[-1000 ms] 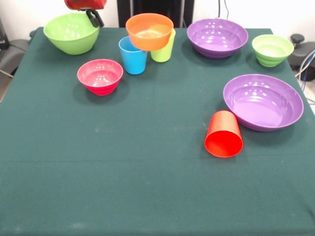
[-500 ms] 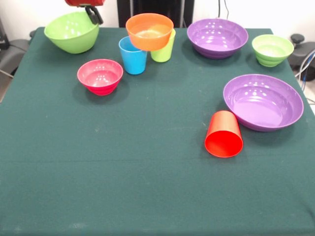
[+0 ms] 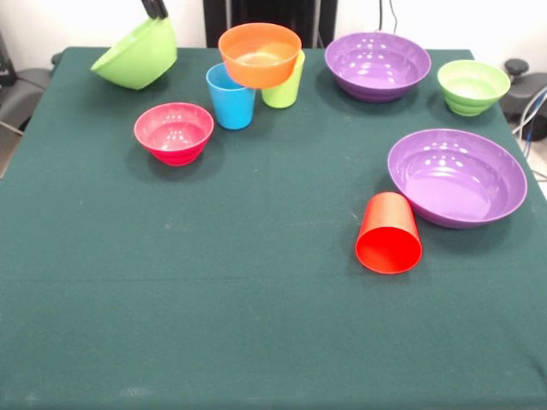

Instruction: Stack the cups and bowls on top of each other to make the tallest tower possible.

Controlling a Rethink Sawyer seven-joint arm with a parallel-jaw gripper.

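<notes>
My gripper (image 3: 155, 8) shows only as dark fingertips at the top edge, shut on the rim of the large lime green bowl (image 3: 137, 53). That bowl hangs tilted, its opening turned away to the left, at the table's far left corner. An orange bowl (image 3: 260, 54) sits raised above the cloth between a sky blue cup (image 3: 231, 96) and a lime green cup (image 3: 286, 85); what carries it is hidden. A pink bowl (image 3: 173, 132) stands in front of them. A red cup (image 3: 389, 232) lies on its side, mouth toward the camera. Only a low stack shows, topped by the orange bowl.
Two purple bowls stand on the right, one at the back (image 3: 378, 65) and a wider one (image 3: 457, 176) touching the red cup. A small green bowl (image 3: 473, 86) sits at the far right corner. The table (image 3: 214, 325) wears a dark green cloth.
The gripper has risen almost out of the picture's top. The large lime green bowl has gone up with it and tipped from upright to steeply tilted. Nothing else has moved.
</notes>
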